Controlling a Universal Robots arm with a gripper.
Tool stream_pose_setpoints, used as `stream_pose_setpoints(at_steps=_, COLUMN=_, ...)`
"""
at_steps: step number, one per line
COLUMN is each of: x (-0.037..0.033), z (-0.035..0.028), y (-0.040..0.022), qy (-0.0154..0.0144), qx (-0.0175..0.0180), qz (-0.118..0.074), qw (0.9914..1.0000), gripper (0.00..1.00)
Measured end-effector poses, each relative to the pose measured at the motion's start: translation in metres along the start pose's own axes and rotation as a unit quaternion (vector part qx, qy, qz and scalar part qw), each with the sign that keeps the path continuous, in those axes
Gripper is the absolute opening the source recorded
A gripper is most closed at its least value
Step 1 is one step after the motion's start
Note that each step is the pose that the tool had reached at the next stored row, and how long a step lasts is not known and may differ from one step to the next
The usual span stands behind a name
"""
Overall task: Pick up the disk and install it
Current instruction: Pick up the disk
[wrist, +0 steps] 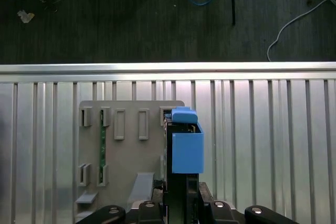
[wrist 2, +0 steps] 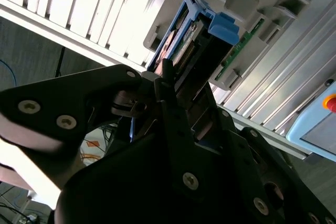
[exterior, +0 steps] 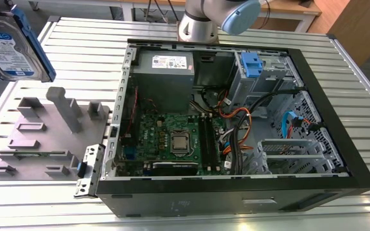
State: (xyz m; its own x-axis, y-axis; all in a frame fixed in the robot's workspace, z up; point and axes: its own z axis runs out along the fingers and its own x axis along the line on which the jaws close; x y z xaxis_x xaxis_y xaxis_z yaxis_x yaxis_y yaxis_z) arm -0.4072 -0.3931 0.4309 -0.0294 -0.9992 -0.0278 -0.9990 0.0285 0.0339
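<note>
**Disk Held Aloft Beside Open Case, Install Not Yet Begun**

The disk [exterior: 10, 45] was pictured high at the exterior view's left, held in the air above the grey fixture plate [exterior: 37, 139] on the slatted bench [exterior: 82, 43], well apart from the open computer case [exterior: 339, 144]. In the first wrist view it was seen edge-on, its blue end tab [wrist: 186, 145] pointing away from the arm, over one side of the plate. In the second wrist view the black gripper [wrist 2: 173, 93] was seen closed on the disk, its fingers pressed against the drive's flat sides. How much of each pad bore on the metal could not be made out, as the body of the gripper hid much of the contact.

The step in hand was judged to be the carry. It would be done well if the clamp were kept firm and the drive square, since a flat, smooth-sided thing held near one end could be expected to swing or creep under a quick turn. A slow, level path was thought best, with the case's raised wall and the orange and black cables [exterior: 236, 130] inside given a wide berth, and the blue rails kept free of any knock.
</note>
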Motion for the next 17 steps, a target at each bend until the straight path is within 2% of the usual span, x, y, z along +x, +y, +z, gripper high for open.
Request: stream_pose_setpoints(at_steps=17, x=-0.0002, z=-0.0060, y=0.0002, qy=0.0000, qx=0.0000, qz=0.000, qw=1.00000, gripper=0.35)
